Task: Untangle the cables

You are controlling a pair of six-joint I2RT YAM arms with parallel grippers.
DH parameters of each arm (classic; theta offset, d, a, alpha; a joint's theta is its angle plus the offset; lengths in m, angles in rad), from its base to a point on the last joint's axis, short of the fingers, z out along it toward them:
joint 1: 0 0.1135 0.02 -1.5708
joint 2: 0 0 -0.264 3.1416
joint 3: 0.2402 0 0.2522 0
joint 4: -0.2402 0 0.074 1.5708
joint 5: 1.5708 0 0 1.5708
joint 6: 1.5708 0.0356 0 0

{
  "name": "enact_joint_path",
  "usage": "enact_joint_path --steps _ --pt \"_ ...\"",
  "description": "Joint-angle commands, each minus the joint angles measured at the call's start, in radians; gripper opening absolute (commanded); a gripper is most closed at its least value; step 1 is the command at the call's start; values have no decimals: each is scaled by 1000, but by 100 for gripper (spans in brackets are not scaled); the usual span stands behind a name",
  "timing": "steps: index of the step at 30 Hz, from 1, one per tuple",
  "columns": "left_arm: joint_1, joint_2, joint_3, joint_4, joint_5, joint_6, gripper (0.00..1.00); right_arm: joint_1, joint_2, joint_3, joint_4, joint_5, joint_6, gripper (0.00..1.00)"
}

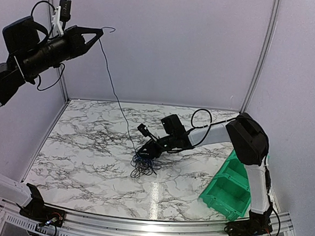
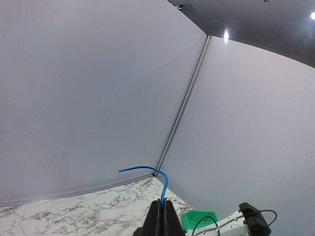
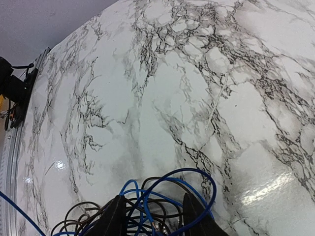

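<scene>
Cables point(image 1: 144, 164) lie in one small messy heap near the middle of the bench point(image 1: 75, 145), which is white with grey lines like marble. The heap has blue loops and dark loops all mixed up, and I cannot count how many there are. One of them, the blue cable point(image 1: 114, 92), goes up out of the heap in a long slanted line to the top left. There the left hand point(image 1: 100, 33) is high in the air, far above the bench. It is squeezed tight shut on the blue cable, and a short bent bit of the end pokes out past the fingertips. There are two arms. The left arm point(image 1: 38, 52) reaches up, and the right arm point(image 1: 242, 139) bends low over the bench. The right hand point(image 1: 146, 148) is down at the heap. Its two fingers point(image 3: 116, 219) stand apart with blue and dark loops between them. I cannot tell if they pinch the loops or just sit around them. One green box point(image 1: 229, 187) sits on the right side of the bench, close to the right arm and well apart from the heap
</scene>
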Motion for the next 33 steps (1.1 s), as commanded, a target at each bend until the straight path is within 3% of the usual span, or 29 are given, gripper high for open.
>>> enact_joint_path --steps 1,10,14,21,28,33 --pt "-5 -24 102 -28 -83 92 0 -1 31 17 -28 36 -17 40" --pt "-5 26 374 -82 -184 225 0 -2 51 25 -42 44 -22 41" --pt "-5 45 377 -81 -208 235 0 -2 56 35 -49 34 -21 42" --pt "-5 19 185 -71 -201 191 0 -3 -15 153 -229 15 -120 52" --pt "-5 -49 -146 -54 -218 195 0 -11 -196 215 -427 49 -311 68" --pt "-4 -48 -300 -30 -172 197 0 -34 -283 250 -552 78 -404 70"
